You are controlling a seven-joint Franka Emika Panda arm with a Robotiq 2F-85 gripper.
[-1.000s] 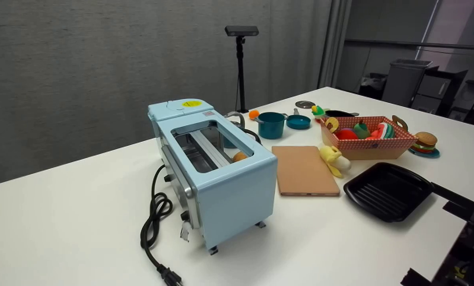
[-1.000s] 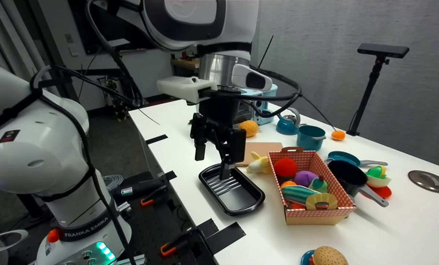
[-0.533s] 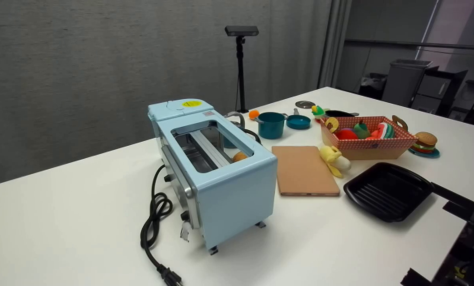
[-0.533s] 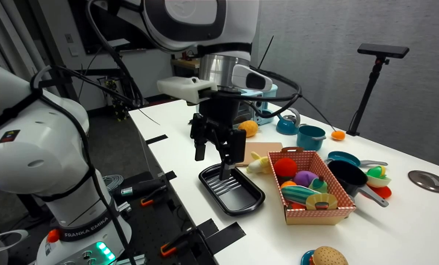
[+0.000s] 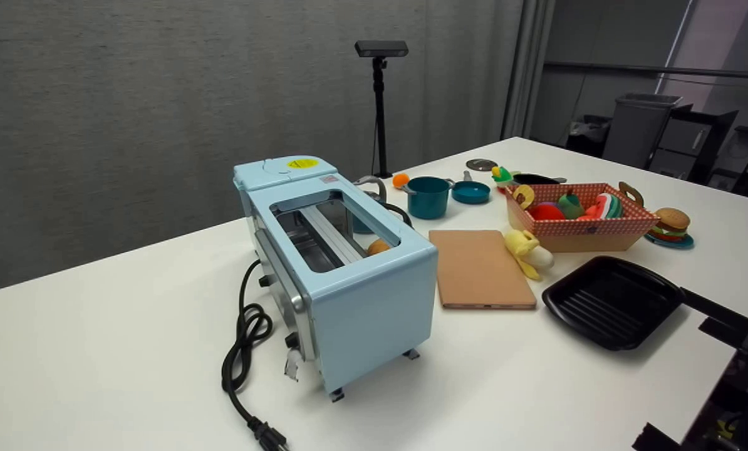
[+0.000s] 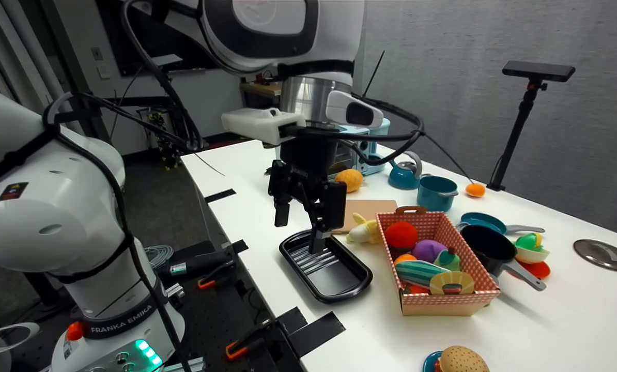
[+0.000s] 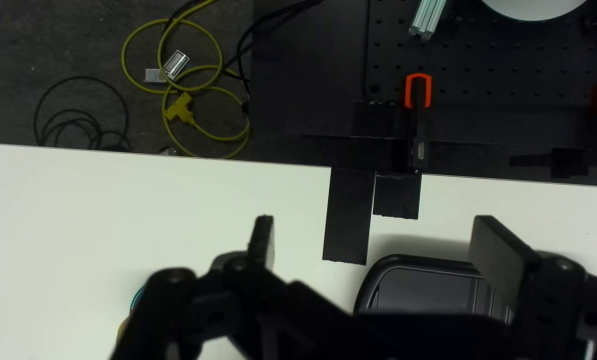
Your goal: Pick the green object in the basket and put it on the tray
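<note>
I am hanging my tool (image 6: 299, 228) over the bench (image 6: 556, 320), jaws standing apart, gripping nothing. The tray (image 6: 334, 279) is sitting lower, roughly beneath it. The green toy (image 6: 447, 261) is lying in the basket (image 6: 437, 309), below my tool and off to one side. I am judging nothing done yet: picking, carrying and placing are all waiting.
</note>
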